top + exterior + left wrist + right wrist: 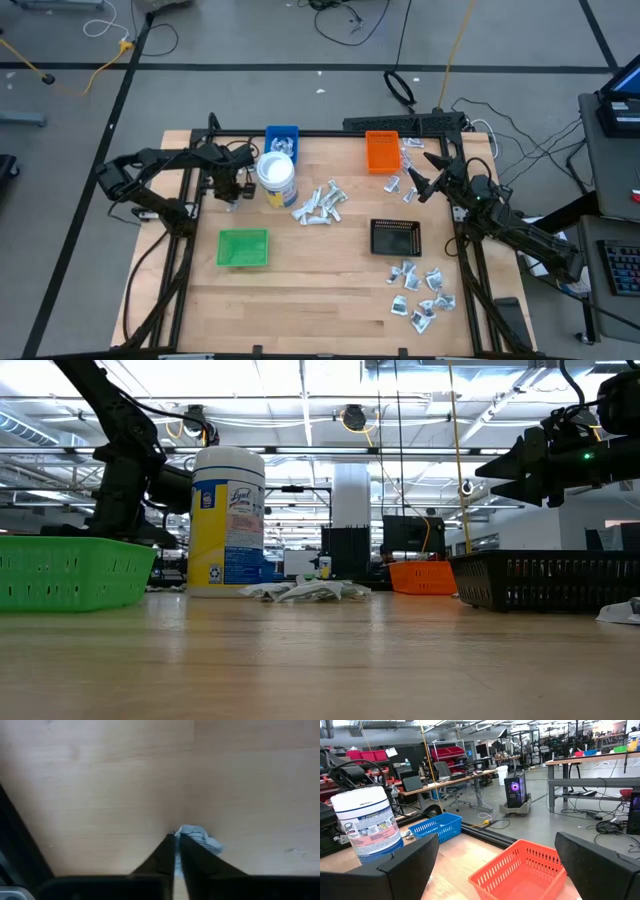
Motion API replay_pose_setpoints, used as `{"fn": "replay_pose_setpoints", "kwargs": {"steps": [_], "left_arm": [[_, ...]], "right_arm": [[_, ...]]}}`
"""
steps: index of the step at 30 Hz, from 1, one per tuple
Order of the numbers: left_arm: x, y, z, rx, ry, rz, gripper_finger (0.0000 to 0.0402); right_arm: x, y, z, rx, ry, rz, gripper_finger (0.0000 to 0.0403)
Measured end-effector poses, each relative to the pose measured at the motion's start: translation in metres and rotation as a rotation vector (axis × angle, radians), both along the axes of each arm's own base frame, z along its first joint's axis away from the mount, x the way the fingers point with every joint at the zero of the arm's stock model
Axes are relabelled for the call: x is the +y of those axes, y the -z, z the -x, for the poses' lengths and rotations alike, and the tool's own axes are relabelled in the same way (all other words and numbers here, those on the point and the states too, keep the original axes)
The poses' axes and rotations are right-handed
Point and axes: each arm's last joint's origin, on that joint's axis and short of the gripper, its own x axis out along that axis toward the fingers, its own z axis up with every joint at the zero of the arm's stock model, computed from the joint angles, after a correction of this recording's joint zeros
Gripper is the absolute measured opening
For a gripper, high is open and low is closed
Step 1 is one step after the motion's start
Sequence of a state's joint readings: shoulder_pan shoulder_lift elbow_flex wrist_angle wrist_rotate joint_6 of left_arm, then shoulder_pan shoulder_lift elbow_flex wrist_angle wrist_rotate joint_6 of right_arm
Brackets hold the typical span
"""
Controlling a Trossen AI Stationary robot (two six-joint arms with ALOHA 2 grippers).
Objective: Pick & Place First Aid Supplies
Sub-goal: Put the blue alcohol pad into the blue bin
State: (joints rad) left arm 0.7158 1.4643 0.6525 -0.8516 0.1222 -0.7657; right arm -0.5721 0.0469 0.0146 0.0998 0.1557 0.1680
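Left gripper (176, 851): jaws pinching together on a small white packet (199, 837), down at the table (100, 780) beside the white tub (276, 180).
Right gripper (497, 857): jaws gaping wide, holding nothing, hovering near the orange tray (381, 150).

— What lies around the counter?
— A grey floor (300, 40) crossed by dark tape lines, with black and yellow cables (100, 62) trailing over it.
— And farther back?
— A big workshop: long ceiling lights (300, 380), red bins (362, 755) on shelves, desks (590, 767), office chairs (442, 772), a lit computer tower (514, 787) on the floor.
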Motion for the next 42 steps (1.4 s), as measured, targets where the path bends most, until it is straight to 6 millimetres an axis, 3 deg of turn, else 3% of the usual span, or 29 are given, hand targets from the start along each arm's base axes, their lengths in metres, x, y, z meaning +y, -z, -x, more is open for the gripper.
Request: {"fn": "replay_pose_setpoints", "kwargs": {"steps": [6, 18, 27, 33, 36, 42], "left_arm": [[0.007, -0.006, 0.003, 0.015, -0.034, 0.026, 0.0003], [0.063, -0.054, 0.018, -0.020, -0.159, -0.096, 0.0001], [0.089, -0.082, 0.039, 0.009, -0.259, -0.144, 0.0001], [0.106, -0.079, 0.023, 0.136, -0.286, 0.011, 0.0000], [0.115, -0.076, 0.007, 0.169, -0.201, 0.047, 0.0000], [0.148, -0.092, -0.027, 0.133, -0.136, 0.021, 0.0000]], "right_arm": [[0.000, 0.000, 0.000, 0.000, 0.000, 0.000, 0.0393], [0.000, 0.000, 0.000, 0.000, 0.000, 0.000, 0.0393], [0.000, 0.000, 0.000, 0.000, 0.000, 0.000, 0.0393], [0.000, 0.000, 0.000, 0.000, 0.000, 0.000, 0.0393], [0.000, 0.000, 0.000, 0.000, 0.000, 0.000, 0.0393], [0.000, 0.000, 0.000, 0.000, 0.000, 0.000, 0.0393]]}}
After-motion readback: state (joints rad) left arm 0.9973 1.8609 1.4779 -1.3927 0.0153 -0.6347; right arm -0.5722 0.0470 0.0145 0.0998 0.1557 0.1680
